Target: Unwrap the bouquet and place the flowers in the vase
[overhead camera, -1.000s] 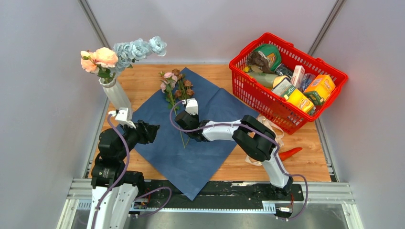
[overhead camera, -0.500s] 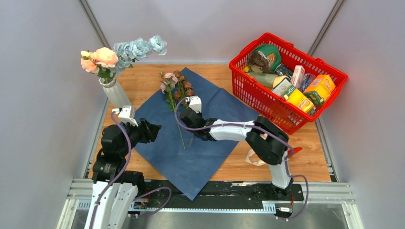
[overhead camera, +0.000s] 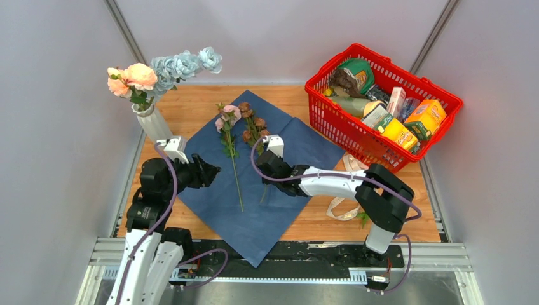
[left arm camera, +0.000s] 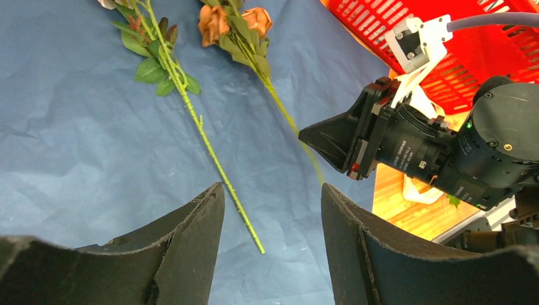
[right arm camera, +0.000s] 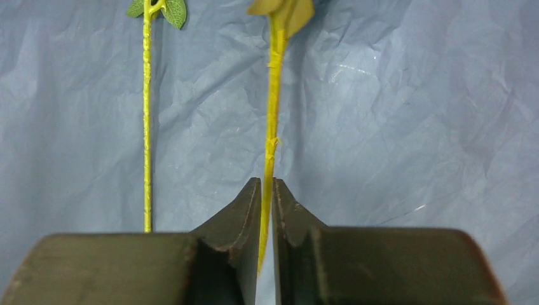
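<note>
I count one brown-bloomed stem (left arm camera: 213,21) in my right gripper (right arm camera: 267,185), one pink-bloomed stem (overhead camera: 229,115) just left of it, one vase (overhead camera: 156,127), one blue sheet (overhead camera: 254,216) and one red basket (overhead camera: 346,133).

The sheet (overhead camera: 254,210) is lying across the middle of the table (overhead camera: 191,105), its near corner reaching over the table's bottom edge. The vase (overhead camera: 154,127) is standing upright at the upper left, just off the sheet's left corner, with flowers (overhead camera: 141,76) sitting in it. Two stems are lying on the sheet, heads toward the top. The left stem (overhead camera: 234,165) is lying free, and the right stem (overhead camera: 254,130) is running between the right gripper's (right arm camera: 267,190) fingers. The left gripper (left arm camera: 272,190) is hovering over the sheet's left edge, left of both stems. The basket (overhead camera: 346,136) is sitting at the upper right with goods in it. A ribbon (overhead camera: 335,213) is lying on the table below it, right of the sheet.
</note>
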`<control>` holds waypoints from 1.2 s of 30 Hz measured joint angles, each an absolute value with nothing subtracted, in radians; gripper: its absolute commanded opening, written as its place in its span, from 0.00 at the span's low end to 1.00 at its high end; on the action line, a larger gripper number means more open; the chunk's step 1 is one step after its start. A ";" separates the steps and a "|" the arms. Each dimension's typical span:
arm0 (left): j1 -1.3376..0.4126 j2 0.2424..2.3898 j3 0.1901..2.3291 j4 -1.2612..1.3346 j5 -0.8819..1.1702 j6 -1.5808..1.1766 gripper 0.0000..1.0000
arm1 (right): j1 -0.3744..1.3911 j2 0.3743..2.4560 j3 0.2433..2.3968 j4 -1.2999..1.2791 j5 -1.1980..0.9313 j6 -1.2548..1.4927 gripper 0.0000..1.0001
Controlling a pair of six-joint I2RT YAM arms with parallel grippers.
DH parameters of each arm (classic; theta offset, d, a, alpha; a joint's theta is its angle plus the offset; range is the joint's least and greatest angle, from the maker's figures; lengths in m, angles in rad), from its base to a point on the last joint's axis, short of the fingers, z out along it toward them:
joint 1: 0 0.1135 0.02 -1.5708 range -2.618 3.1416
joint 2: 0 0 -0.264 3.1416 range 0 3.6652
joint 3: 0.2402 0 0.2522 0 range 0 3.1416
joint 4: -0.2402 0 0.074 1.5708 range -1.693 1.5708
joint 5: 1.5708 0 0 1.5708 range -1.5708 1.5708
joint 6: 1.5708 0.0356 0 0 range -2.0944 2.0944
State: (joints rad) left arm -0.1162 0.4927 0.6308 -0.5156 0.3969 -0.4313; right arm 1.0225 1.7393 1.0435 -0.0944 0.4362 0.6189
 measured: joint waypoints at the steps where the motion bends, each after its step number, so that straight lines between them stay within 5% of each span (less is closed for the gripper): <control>1: -0.116 0.495 0.631 -0.511 0.401 -0.434 0.65 | 1.023 1.740 1.044 -0.096 0.436 0.614 0.22; 9: -0.116 0.484 0.609 -0.486 0.408 -0.441 0.65 | 0.986 1.816 1.147 -0.091 0.431 0.533 0.38; 26: -0.116 0.431 0.603 -0.481 0.393 -0.441 0.65 | 0.883 2.062 1.340 -0.093 0.364 0.510 0.36; 36: -0.116 0.425 0.602 -0.480 0.390 -0.441 0.65 | 0.886 2.138 1.428 -0.104 0.415 0.504 0.00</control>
State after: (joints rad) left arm -0.1162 0.4252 0.6018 -0.4797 0.3904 -0.4408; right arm 0.8864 2.1384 1.4277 -0.1043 0.4152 0.5037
